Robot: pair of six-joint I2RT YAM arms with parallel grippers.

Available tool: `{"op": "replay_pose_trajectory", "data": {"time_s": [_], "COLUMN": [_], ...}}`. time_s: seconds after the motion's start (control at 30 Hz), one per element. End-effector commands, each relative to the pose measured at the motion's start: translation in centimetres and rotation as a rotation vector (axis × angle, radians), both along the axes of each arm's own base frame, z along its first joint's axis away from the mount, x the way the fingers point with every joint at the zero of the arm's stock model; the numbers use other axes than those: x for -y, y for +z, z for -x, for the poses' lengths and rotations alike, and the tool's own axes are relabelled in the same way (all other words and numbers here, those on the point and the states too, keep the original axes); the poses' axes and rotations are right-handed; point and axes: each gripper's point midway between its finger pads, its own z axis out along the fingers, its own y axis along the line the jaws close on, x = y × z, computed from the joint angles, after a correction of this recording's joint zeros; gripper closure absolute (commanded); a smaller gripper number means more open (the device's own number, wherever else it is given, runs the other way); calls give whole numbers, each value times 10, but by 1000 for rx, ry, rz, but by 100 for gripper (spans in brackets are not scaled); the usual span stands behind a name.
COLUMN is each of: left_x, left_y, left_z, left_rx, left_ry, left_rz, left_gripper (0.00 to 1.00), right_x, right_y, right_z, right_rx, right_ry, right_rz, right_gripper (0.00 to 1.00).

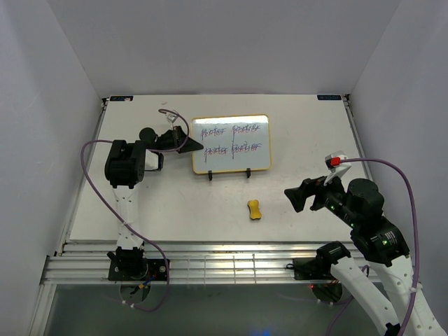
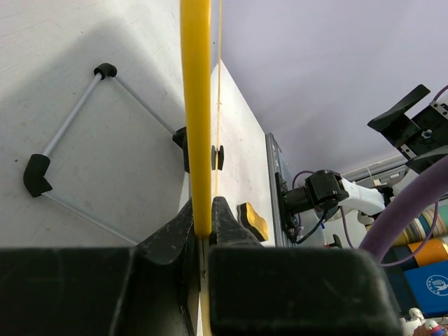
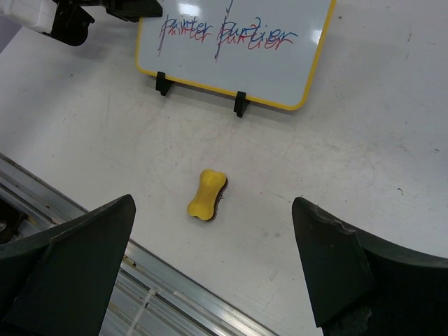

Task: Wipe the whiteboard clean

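The whiteboard (image 1: 231, 143), white with a thin yellow frame and purple-red scribbles, leans on a grey wire easel at the table's middle back. My left gripper (image 1: 193, 147) is shut on its left edge. In the left wrist view the yellow frame (image 2: 196, 105) runs edge-on between the closed jaws (image 2: 203, 225). The yellow bone-shaped eraser (image 1: 255, 209) lies flat in front of the board. My right gripper (image 1: 293, 199) is open and empty, to the right of the eraser. In the right wrist view the eraser (image 3: 206, 196) lies below the wide-open gripper (image 3: 214, 210), with the whiteboard (image 3: 238, 42) beyond.
The easel's black feet (image 1: 228, 173) stick out under the board's lower edge; its wire legs (image 2: 70, 133) show behind the board. Metal rails (image 1: 224, 262) run along the table's near edge. White walls enclose the left, back and right sides.
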Motion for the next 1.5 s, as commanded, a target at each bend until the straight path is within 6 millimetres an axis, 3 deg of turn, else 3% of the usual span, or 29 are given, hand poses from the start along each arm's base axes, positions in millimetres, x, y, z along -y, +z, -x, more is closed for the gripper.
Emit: {"op": "replay_pose_trajectory", "data": {"time_s": [0.0, 0.13, 0.43, 0.5, 0.57, 0.6, 0.63, 0.67, 0.7, 0.8, 0.83, 0.9, 1.03, 1.13, 1.17, 1.27, 1.3, 1.33, 1.37, 1.47], "left_x": [-1, -2, -3, -4, -5, -6, -8, -10, -13, -21, -25, -35, -48, -57, -60, -77, -80, -84, -87, -91], "left_y": [54, 91, 132, 151, 165, 186, 189, 193, 219, 238, 254, 267, 303, 312, 329, 337, 349, 340, 349, 338], "left_z": [11, 17, 22, 26, 23, 27, 18, 14, 22, 21, 32, 34, 74, 90, 109, 123, 139, 143, 148, 157], "left_rx": [257, 360, 463, 504, 515, 551, 476, 521, 556, 507, 488, 473, 500, 496, 549, 559, 596, 552, 576, 534], "left_ry": [5, 29, 56, 70, 108, 132, 195, 243, 281, 406, 438, 541, 620, 665, 685, 798, 817, 833, 851, 869], "left_rz": [15, 24, 40, 48, 48, 46, 38, 7, 4, -29, -37, -51, -70, -108, -101, -174, -170, -208, -230, -299], "left_gripper": [100, 100, 100, 100, 100, 100, 100, 100, 100, 100, 100, 100, 100, 100, 100, 100, 100, 100, 100, 100], "right_x": [1, 4, 8, 6, -2, -7, -16, -22, -28, -37, -36, -36, -44, -60, -60, -77, -82, -88, -90, -99], "right_y": [6, 3, -4, -10, -16, -18, -19, -23, -18, -25, -30, -42, -85, -99, -107, -121, -123, -128, -140, -155], "right_z": [-7, -11, -17, -21, -25, -25, -22, -24, -27, -36, -40, -51, -62, -58, -62, -57, -56, -53, -52, -52], "right_rx": [30, 28, 19, 5, -29, -49, -69, -95, -96, -121, -136, -176, -321, -344, -355, -364, -368, -375, -401, -426], "right_ry": [-19, -51, -90, -92, -68, -54, -8, 10, 16, 21, 2, -33, -63, -60, -99, -80, -71, -53, -55, -63], "right_rz": [-1, -1, 3, 6, 2, -14, -36, -48, -88, -114, -114, -90, 14, 105, 139, 197, 206, 226, 264, 336], "right_gripper": [5, 10, 10, 10, 10, 10, 10, 10, 10, 10, 10, 10, 10, 8, 8, 1, 5, 7, 9, 13]}}
